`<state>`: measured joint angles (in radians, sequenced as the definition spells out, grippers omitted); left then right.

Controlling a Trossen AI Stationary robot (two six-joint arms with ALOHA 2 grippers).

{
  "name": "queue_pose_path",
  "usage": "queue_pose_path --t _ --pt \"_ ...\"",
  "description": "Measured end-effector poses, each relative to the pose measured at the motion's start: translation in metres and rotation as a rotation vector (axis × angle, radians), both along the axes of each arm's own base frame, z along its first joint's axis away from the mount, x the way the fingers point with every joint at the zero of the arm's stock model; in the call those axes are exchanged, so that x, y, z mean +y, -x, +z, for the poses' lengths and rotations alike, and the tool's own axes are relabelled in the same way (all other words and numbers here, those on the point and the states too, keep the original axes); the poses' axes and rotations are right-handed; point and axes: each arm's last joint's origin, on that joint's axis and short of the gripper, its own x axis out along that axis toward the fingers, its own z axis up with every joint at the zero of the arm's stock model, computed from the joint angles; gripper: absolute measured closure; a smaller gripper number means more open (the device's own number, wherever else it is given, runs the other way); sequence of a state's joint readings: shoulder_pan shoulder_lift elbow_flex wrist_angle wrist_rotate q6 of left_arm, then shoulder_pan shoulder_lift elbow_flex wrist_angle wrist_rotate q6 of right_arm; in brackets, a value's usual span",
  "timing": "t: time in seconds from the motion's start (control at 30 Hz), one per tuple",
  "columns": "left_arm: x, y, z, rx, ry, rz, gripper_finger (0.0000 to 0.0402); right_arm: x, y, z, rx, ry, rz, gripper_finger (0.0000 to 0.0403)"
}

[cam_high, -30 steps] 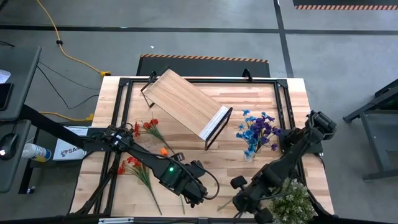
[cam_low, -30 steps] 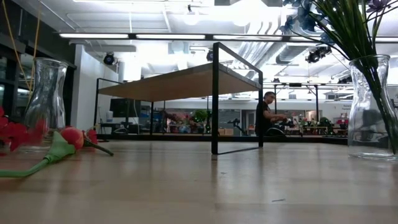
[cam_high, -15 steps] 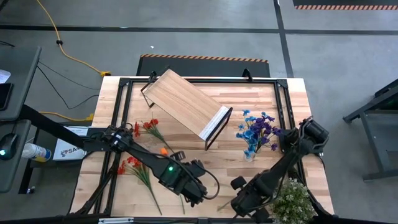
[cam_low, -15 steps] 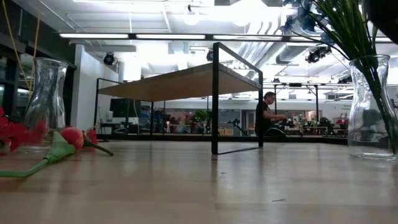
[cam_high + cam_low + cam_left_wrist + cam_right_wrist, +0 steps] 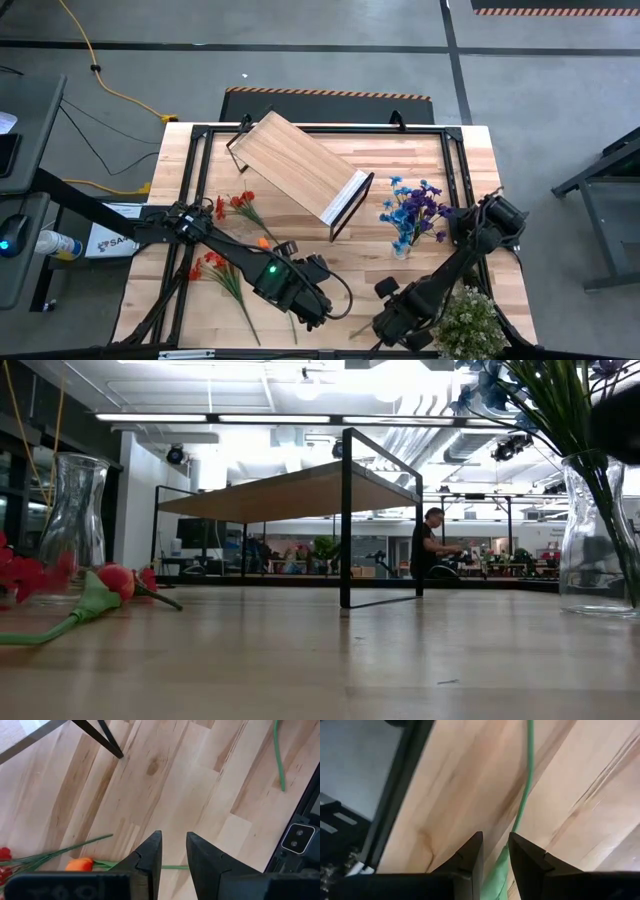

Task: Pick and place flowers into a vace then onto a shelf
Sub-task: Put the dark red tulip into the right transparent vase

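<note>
The right gripper (image 5: 495, 851) hangs low at the table's near edge, fingers slightly apart, a green stem (image 5: 524, 795) running between them; whether it is pinched I cannot tell. The left gripper (image 5: 173, 851) hovers nearby, parted, holding nothing, beside the orange tulip (image 5: 80, 865). Red sprays (image 5: 215, 266) lie left; blue blooms (image 5: 412, 208) stand in a vase right of the shelf (image 5: 297, 167).

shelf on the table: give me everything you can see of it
The shelf is a light wood rectangular board on a thin black metal frame with legs. It stands upright on the table, toward the far side, and from above it sits skewed to the table's edges. In the low view its board sits raised on the legs. Neither gripper touches it, and nothing rests on it.
</note>
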<state>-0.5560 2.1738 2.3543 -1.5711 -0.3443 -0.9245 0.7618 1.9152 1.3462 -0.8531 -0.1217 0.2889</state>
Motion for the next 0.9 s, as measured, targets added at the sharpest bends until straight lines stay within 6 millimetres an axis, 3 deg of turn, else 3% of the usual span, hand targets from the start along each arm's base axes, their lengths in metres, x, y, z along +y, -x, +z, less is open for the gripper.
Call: queue_pose_path --t 0.9 --pt "0.0 0.0 0.0 -0.005 -0.004 0.006 0.0278 -0.014 0.012 -0.034 0.001 0.06 -0.033 0.032"
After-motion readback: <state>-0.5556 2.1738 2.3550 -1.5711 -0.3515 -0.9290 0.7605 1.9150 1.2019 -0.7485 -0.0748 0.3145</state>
